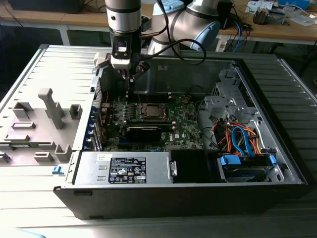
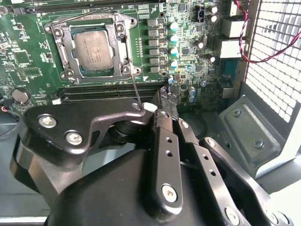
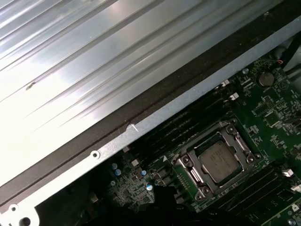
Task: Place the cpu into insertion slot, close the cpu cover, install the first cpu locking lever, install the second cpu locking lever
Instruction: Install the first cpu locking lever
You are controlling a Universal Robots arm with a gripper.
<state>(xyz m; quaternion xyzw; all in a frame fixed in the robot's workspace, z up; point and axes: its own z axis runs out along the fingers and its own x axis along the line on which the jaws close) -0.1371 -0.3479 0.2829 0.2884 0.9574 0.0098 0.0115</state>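
Note:
The cpu point(image 2: 93, 49) lies flat in the insertion slot point(image 2: 66, 70) on the green motherboard, its grey top showing through the window of the cpu cover point(image 2: 123, 47), which lies down over it. The first wrist view shows the same cpu point(image 3: 217, 162) and cover point(image 3: 188, 165). One thin locking lever point(image 2: 135, 89) rises from the socket's corner and ends right beside my fingers. A second wire lever point(image 2: 80, 18) runs along the socket's far side. My gripper point(image 2: 165, 96) looks shut, holding nothing I can make out. In the exterior view the gripper point(image 1: 130, 83) hangs just to the exterior view's left of the socket point(image 1: 151, 110).
The open computer case point(image 1: 277, 64) surrounds the board. Black memory slots point(image 2: 108, 90) run between socket and gripper. A black card point(image 1: 143, 131), a power supply point(image 1: 126, 168), a drive cage with coloured cables point(image 1: 242, 141) and a perforated rear wall point(image 2: 277, 56) stand nearby.

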